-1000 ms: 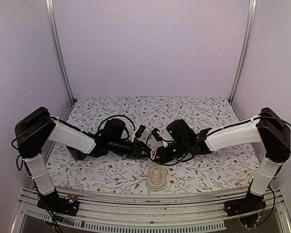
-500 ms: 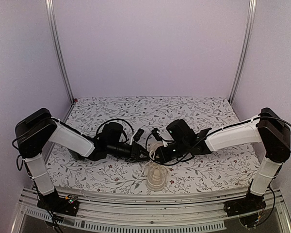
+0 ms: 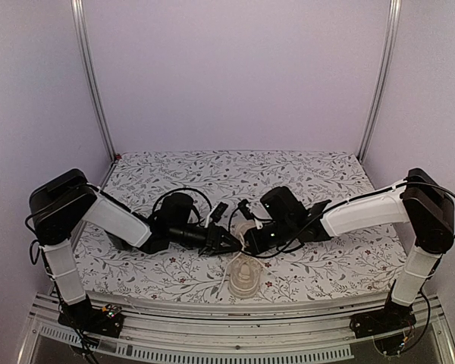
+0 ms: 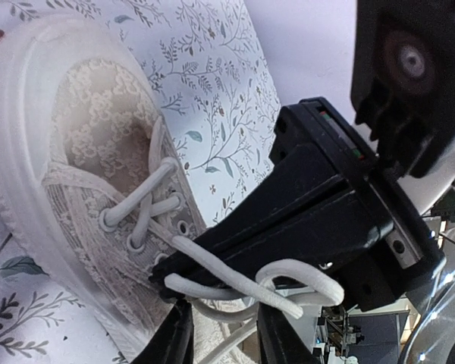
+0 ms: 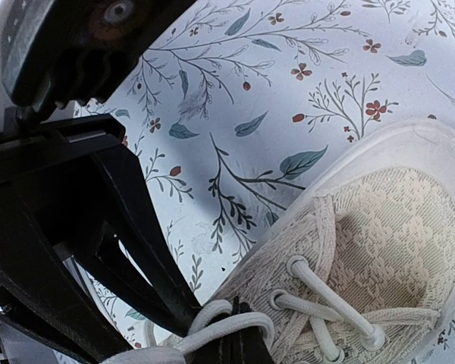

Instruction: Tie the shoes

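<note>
The cream sneaker (image 3: pixel 244 279) lies near the table's front edge, between the two arms. It also shows in the left wrist view (image 4: pixel 91 144) and in the right wrist view (image 5: pixel 379 227). My right gripper (image 3: pixel 248 236) is shut on a loop of white lace (image 5: pixel 229 326) just above the eyelets; its black fingers (image 4: pixel 288 220) cross the left wrist view with the lace (image 4: pixel 235 277) draped over them. My left gripper (image 3: pixel 231 244) is open and close against the right one. Its fingertips (image 4: pixel 174 334) straddle loose lace strands without pinching them.
The floral tablecloth (image 3: pixel 326 258) covers the table. Metal frame posts (image 3: pixel 91 83) stand at the back corners, with purple walls behind. A metal rail (image 3: pixel 235 337) runs along the front edge, just below the shoe.
My left gripper has moved right and a little nearer, up against the right gripper and the lace. The right gripper has held still with the lace loop.
</note>
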Controlling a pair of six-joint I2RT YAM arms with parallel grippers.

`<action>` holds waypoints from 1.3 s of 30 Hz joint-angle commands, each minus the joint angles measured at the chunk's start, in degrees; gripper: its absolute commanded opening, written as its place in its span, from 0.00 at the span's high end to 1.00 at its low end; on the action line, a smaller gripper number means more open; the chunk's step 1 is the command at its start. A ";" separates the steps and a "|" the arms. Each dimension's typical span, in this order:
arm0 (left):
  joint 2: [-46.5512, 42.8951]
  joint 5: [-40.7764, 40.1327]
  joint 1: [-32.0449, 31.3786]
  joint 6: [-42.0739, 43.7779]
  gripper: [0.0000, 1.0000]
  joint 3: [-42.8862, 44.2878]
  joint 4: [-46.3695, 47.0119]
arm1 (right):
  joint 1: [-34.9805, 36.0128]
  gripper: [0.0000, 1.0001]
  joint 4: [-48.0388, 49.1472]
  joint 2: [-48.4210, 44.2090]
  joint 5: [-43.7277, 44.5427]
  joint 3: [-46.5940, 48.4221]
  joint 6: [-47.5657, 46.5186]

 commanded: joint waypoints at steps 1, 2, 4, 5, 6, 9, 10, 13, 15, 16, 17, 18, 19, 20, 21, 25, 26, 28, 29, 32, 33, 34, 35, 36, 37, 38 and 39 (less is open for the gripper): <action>-0.19 -1.16 -0.45 -0.08 0.69 -0.49 3.41 | 0.38 0.98 1.82 -1.22 -0.96 -0.74 0.51; -0.33 -1.32 -0.41 -0.08 0.69 -0.52 3.47 | 0.36 0.98 1.89 -1.33 -0.96 -0.81 0.50; -0.24 -1.29 -0.43 -0.04 0.69 -0.48 3.33 | 0.38 0.98 1.77 -1.29 -0.95 -0.79 0.56; -0.07 -1.24 -0.47 -0.08 0.69 -0.39 3.43 | 0.34 0.98 1.74 -1.28 -0.95 -0.75 0.51; 0.12 -1.17 -0.40 -0.20 0.69 -0.37 3.54 | 0.37 0.98 1.80 -1.35 -0.95 -0.74 0.50; 0.12 -1.35 -0.47 -0.43 0.73 -0.59 3.99 | 0.38 0.98 1.69 -1.29 -0.95 -0.83 0.48; 0.03 -1.44 -0.42 -0.43 0.73 -0.63 3.99 | 0.36 0.98 1.75 -1.28 -0.99 -0.93 0.45; -0.02 -1.73 -0.43 -0.50 0.69 -0.57 3.95 | 0.48 0.98 2.06 -1.41 -1.44 -1.01 0.44; 0.26 -1.93 -0.40 -0.67 0.65 -0.31 4.08 | 0.67 0.98 2.07 -1.50 -1.25 -1.03 0.26; 0.29 -2.03 -0.43 -0.88 0.65 -0.33 4.21 | 0.73 0.98 2.05 -1.57 -1.05 -1.01 0.11; 0.28 -2.20 -0.39 -1.14 0.65 -0.43 4.31 | 0.82 0.98 2.05 -1.64 -0.92 -1.06 -0.02; 0.27 -2.37 -0.37 -1.28 0.64 -0.60 4.47 | 0.94 0.98 2.05 -1.70 -0.82 -1.10 -0.11; 0.08 -2.58 -0.29 -1.44 0.64 -0.75 4.40 | 0.98 0.98 2.03 -1.81 -0.67 -1.26 -0.18; -0.15 -2.87 -0.23 -1.56 0.64 -0.92 4.34 | 1.03 0.98 2.11 -1.88 -0.60 -1.35 -0.28; -0.27 -3.14 -0.24 -1.69 0.63 -1.10 4.23 | 1.10 0.98 2.17 -2.06 -0.52 -1.50 -0.29; -0.27 -3.59 -0.14 -2.53 0.66 -1.76 4.42 | 1.50 0.98 3.22 -2.95 -0.42 -2.28 -0.36; -0.26 -3.78 -0.21 -2.99 0.67 -2.04 4.93 | 1.55 0.98 3.39 -3.22 -0.38 -2.45 -0.45; -0.13 -3.76 -0.04 -3.70 0.67 -2.45 5.58 | 1.76 0.98 3.93 -3.61 -0.33 -2.96 -0.60; -0.02 -3.70 -0.07 -4.03 0.67 -2.48 5.87 | 1.82 0.98 4.24 -3.71 -0.35 -3.15 -0.77; 0.10 -3.98 -0.02 -5.01 0.65 -2.85 7.03 | 1.97 0.98 4.47 -3.69 -0.42 -3.27 -1.15; 0.02 -4.06 0.03 -5.38 0.63 -3.10 7.53 | 2.07 0.98 4.45 -3.65 -0.44 -3.29 -1.34; -0.06 -4.18 0.08 -5.62 0.62 -3.24 7.87 | 2.13 0.98 4.52 -3.57 -0.42 -3.27 -1.46; -0.08 -4.27 0.06 -5.76 0.61 -3.33 8.02 | 2.25 0.98 4.60 -3.56 -0.42 -3.24 -1.52; -0.20 -4.33 0.18 -5.86 0.61 -3.47 8.20 | 2.32 0.98 4.57 -3.49 -0.48 -3.18 -1.59; -0.36 -4.49 0.20 -5.96 0.60 -3.64 8.29 | 2.38 0.98 4.56 -3.35 -0.50 -3.12 -1.69; -0.53 -4.68 0.15 -6.04 0.60 -3.84 8.33 | 2.40 0.98 4.46 -3.24 -0.58 -3.12 -1.70; -0.79 -4.98 0.27 -6.09 0.60 -4.13 8.32 | 2.57 0.98 4.37 -3.08 -0.59 -3.02 -1.70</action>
